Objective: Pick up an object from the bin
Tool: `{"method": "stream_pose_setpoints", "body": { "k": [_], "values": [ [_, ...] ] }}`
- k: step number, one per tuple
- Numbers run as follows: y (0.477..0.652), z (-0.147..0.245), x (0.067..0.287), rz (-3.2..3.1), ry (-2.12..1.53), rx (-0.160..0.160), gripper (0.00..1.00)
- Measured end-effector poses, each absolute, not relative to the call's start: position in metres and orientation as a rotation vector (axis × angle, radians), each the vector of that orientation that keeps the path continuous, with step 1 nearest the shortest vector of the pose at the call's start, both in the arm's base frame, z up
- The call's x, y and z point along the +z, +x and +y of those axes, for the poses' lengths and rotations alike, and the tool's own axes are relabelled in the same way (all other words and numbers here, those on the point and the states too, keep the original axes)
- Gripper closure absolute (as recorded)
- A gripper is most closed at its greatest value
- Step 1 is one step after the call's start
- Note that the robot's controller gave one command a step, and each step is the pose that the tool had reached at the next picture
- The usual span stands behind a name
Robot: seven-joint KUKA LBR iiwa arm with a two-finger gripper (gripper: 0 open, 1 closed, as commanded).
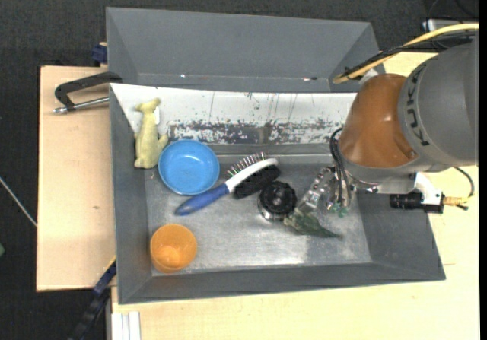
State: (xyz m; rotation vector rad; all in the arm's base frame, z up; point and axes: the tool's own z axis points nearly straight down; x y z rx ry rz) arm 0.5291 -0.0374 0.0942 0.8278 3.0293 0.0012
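Bin [228,114] contents, as I see them from the console:
- yellow toy figure [148,135], far-left corner
- orange cup [173,247], near-left corner
- blue bowl [189,166]
- blue-handled brush [232,182], centre
- black round knob [276,198]
- dark green flat piece [312,225], right floor
- gripper [327,195] just above the green piece; I cannot tell if it is open or closed

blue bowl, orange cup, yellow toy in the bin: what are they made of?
Blue bowl: probably hard plastic; smooth, even colour, faint sheen inside. Orange cup: likely plastic too, looks slightly translucent at the wall. Yellow toy: matte with rounded, lumpy form, so soft rubber or plush; I cannot tell which.
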Motion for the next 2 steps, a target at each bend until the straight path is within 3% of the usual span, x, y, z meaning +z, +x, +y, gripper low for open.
{"method": "stream_pose_setpoints", "body": {
  "k": [1, 2],
  "values": [
    [0.531, -0.037, 0.135, 3.024, 0.823, 0.004, 1.00],
    [0.534, -0.036, 0.205, 3.021, 0.818, 0.005, 1.00]
  ]
}}
